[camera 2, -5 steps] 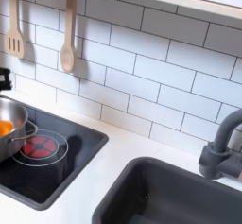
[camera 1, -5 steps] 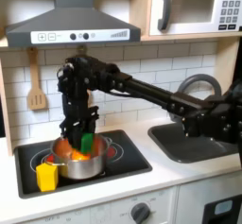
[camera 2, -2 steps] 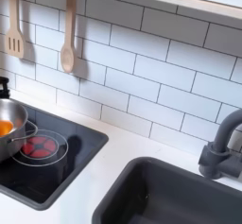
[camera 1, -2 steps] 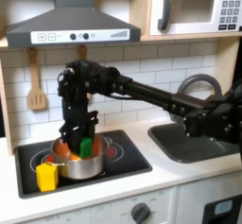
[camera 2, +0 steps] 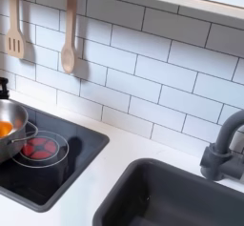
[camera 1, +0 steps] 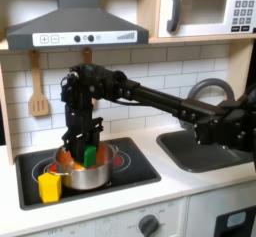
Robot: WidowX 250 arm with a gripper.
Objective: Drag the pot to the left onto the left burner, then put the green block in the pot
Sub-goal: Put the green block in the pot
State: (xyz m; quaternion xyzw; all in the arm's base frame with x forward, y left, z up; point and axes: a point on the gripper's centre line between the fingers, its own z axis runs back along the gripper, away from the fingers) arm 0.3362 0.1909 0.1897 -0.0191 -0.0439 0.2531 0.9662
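Note:
In the first exterior view the silver pot (camera 1: 84,175) sits near the black cooktop's middle, partly covering the left burner, which still shows beside it. The green block (camera 1: 90,156) stands upright inside the pot beside an orange round piece (camera 1: 68,162). My gripper (camera 1: 82,141) reaches down into the pot with its fingers partly open, the block between them. In the second exterior view the pot's rim (camera 2: 11,125) and the orange piece (camera 2: 4,130) show at the left edge.
A yellow block (camera 1: 49,186) stands against the pot's front left. The other burner (camera 1: 121,161) (camera 2: 40,149) lies bare to the pot's right. Wooden utensils (camera 2: 68,39) hang on the tiled wall. A sink (camera 1: 205,149) and faucet (camera 2: 221,149) lie to the right.
The green block has gone slightly lower into the pot, still between the fingers. The arm has barely moved since.

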